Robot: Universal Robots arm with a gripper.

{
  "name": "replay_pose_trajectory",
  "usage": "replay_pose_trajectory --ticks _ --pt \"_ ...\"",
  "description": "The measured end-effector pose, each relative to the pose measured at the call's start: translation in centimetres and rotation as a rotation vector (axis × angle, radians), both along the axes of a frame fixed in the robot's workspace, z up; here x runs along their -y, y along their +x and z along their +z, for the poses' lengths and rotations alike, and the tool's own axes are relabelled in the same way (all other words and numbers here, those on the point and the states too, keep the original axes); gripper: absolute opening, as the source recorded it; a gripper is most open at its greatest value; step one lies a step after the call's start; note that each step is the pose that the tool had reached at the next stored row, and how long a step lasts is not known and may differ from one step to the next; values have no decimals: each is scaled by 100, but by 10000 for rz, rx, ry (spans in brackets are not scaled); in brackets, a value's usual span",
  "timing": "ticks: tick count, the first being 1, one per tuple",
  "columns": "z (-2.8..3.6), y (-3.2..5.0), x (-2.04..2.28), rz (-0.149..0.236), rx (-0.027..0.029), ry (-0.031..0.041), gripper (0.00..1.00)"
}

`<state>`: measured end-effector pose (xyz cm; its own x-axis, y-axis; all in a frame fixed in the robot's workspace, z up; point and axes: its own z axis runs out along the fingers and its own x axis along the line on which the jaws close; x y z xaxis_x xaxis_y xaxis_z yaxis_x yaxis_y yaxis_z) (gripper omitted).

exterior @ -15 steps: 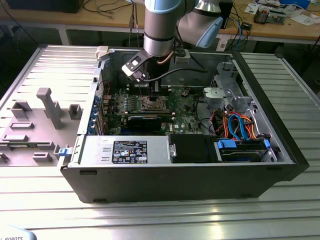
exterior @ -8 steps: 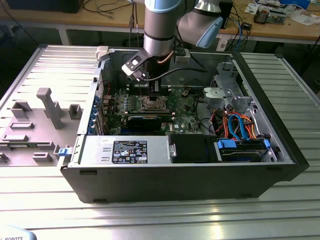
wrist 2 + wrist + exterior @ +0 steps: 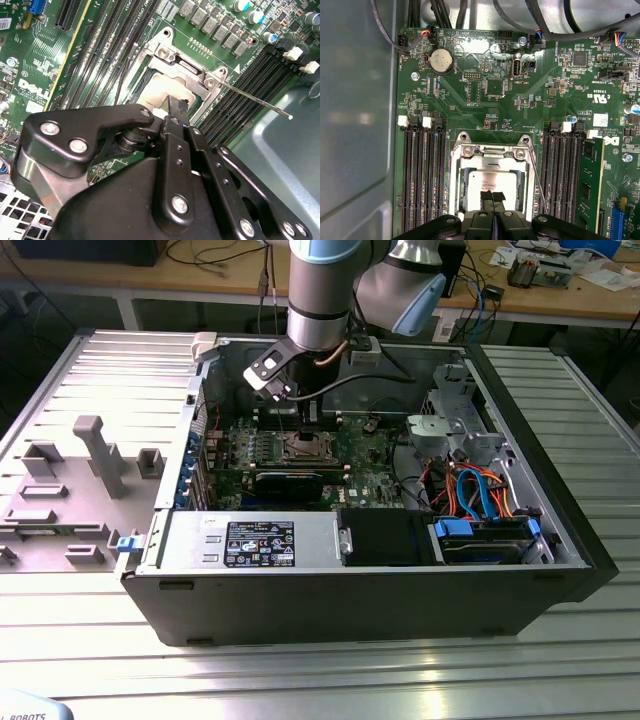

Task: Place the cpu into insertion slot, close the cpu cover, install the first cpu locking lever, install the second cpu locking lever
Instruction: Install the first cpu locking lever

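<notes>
Now hand (image 3: 492,195) — fingers pressed together, holding nothing, tips over cpu (image 3: 479,180) — cpu cover (image 3: 492,152) down.

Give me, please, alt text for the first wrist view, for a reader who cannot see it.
The gripper, fingertips closed together, sits over the silver-grey cpu lying in the silver-rimmed insertion slot on a green motherboard. Black memory slots flank it on both sides.
</notes>
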<state>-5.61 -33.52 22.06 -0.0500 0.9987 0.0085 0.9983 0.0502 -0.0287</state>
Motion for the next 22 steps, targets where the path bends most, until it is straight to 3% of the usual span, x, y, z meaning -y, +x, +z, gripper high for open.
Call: replay_pose_trajectory --ticks 13,22 --pt "29 0 0 0 -2 -2 11" --pt "83 0 0 0 0 0 11"
